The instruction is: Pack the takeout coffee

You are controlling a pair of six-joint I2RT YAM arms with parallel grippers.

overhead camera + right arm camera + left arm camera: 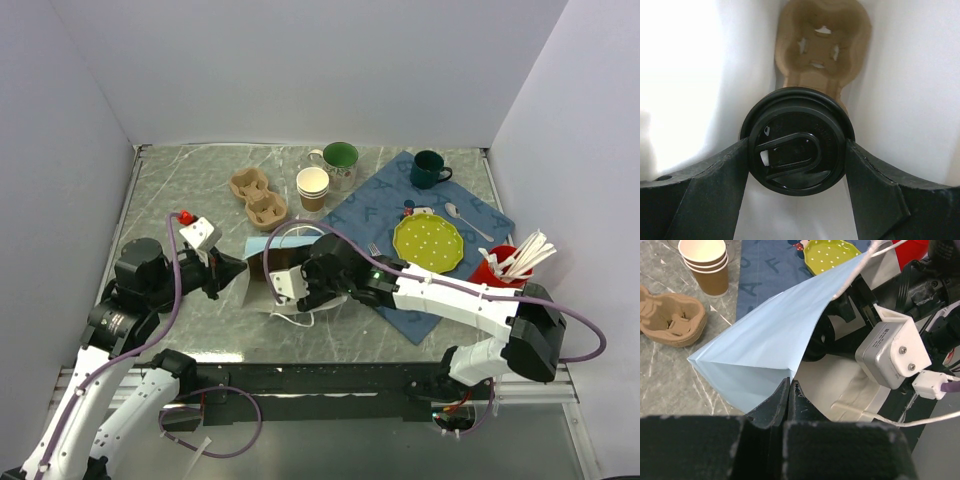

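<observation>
The left claw was pinched together on the left edge of the light-blue paper bag lying mid-surface, while the right claw, inside the bag's white interior, was clamped on the black-lidded takeout coffee.

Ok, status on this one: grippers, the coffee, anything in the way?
Left gripper shut on the blue bag at its rim, holding it open. Right gripper shut on the takeout coffee, inside the bag. Pulp carrier lies ahead of it.
</observation>
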